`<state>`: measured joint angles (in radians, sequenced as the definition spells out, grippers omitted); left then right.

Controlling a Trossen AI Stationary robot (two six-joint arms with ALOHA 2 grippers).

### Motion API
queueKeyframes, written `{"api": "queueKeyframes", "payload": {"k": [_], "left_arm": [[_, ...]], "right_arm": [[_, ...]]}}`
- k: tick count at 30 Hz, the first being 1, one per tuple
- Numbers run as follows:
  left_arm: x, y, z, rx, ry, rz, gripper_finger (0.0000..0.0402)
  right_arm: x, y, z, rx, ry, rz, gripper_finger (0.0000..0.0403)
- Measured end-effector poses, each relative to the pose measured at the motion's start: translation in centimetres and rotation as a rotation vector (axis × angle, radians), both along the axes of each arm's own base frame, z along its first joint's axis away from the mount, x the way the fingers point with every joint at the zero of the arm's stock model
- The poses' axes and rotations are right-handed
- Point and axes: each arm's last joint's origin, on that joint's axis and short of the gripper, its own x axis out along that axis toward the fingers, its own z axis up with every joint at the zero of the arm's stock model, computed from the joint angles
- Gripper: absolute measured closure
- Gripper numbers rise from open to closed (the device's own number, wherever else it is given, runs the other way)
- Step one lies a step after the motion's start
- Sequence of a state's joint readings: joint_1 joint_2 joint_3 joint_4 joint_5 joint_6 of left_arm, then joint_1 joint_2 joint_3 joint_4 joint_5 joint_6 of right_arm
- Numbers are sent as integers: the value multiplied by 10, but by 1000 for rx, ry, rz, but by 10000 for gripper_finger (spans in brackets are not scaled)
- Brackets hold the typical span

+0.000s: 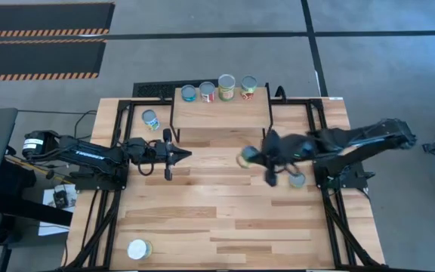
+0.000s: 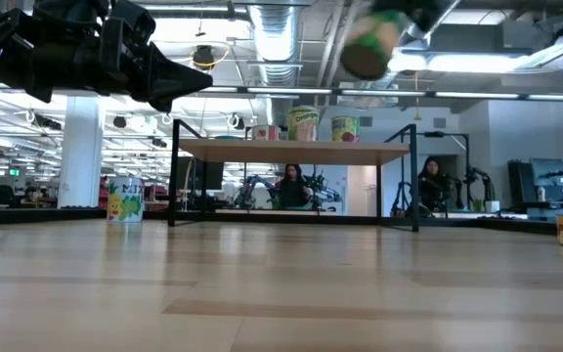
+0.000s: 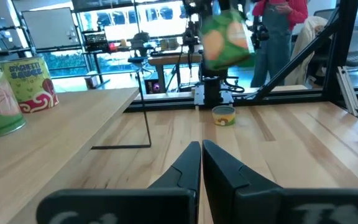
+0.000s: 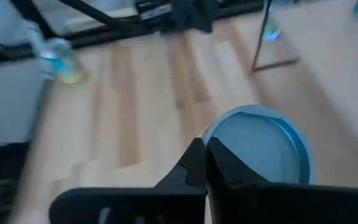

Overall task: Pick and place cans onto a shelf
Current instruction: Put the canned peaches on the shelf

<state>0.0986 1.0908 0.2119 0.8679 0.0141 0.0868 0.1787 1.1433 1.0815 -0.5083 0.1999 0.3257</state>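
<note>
Waiting at the worktop's left, the left gripper [image 1: 168, 155] rests with fingers [image 3: 188, 163] clenched on nothing, clear of the light-wood shelf on black legs [image 1: 221, 113], where four tins stand. Rightward, the right gripper [image 1: 249, 157] carries a green-labelled, silver-topped can [image 3: 224, 38] aloft, fingers grasping it, likely shelf-bound.
</note>
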Motion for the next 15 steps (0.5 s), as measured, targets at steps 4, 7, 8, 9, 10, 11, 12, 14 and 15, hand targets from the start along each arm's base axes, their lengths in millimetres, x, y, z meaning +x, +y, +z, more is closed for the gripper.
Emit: {"api": "queueKeyframes", "payload": {"k": [4,7,8,9,10,11,12,14,15], "left_arm": [[0,0,0,9,-4,0,395],[0,0,0,9,-1,0,395],[0,0,0,9,-2,0,395],[0,0,0,9,-2,0,395],[0,0,0,8,0,0,395],[0,0,0,8,2,-1,395],[0,0,0,8,2,-1,395],[0,0,0,8,3,-1,395],[0,0,0,8,5,-1,395]], "right_arm": [[51,-21,12,-168,31,16,396],[86,-46,20,-251,54,65,396],[96,-57,21,-270,66,79,396],[105,-68,21,-279,83,89,396],[113,-79,21,-285,106,91,396],[120,-91,19,-289,121,87,396],[128,-103,16,-293,148,81,396],[138,-124,6,-301,216,73,396],[144,-134,1,-308,234,67,396]]}}
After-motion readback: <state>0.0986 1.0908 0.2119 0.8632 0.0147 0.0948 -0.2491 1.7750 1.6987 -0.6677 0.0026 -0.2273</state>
